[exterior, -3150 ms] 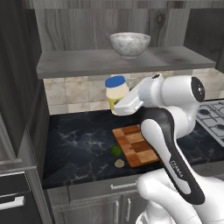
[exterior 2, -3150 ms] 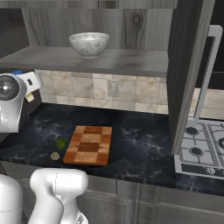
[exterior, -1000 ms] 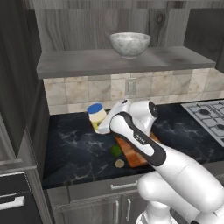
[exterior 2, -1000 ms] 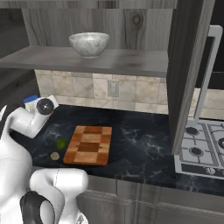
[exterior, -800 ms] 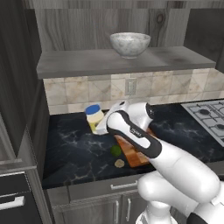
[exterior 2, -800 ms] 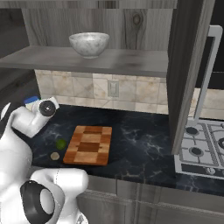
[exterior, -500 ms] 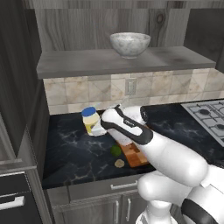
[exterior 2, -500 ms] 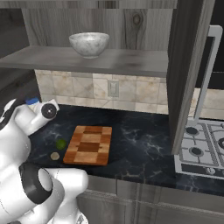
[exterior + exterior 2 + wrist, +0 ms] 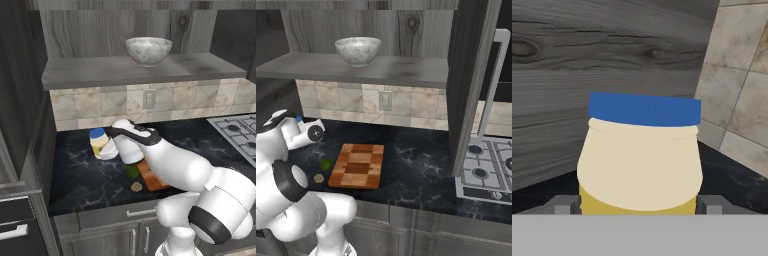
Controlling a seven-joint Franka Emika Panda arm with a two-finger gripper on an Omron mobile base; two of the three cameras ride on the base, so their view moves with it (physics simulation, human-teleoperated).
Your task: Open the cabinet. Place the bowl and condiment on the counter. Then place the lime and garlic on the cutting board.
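Condiment jar (image 9: 640, 160) sits right in front of your hand camera, upright, blue lid on top, with one fingertip (image 9: 564, 204) on each side of its lower body. Your gripper (image 9: 106, 150) has its jaws spread wide around the jar; the pads are pressing it. From the left base camera you see the jar held just above the left end of the counter (image 9: 80, 175), close to the tiled wall. Just to its right, near the front edge, the lime (image 9: 132, 171) and the garlic (image 9: 136, 186) lie on the black marble, beside the left edge of the cutting board (image 9: 357, 165), neither on it. Farther back and higher, the bowl (image 9: 358, 50) rests on the grey wooden shelf (image 9: 351, 68) of the cabinet (image 9: 468, 85), whose right door stands swung open toward you, edge-on in the right base camera.
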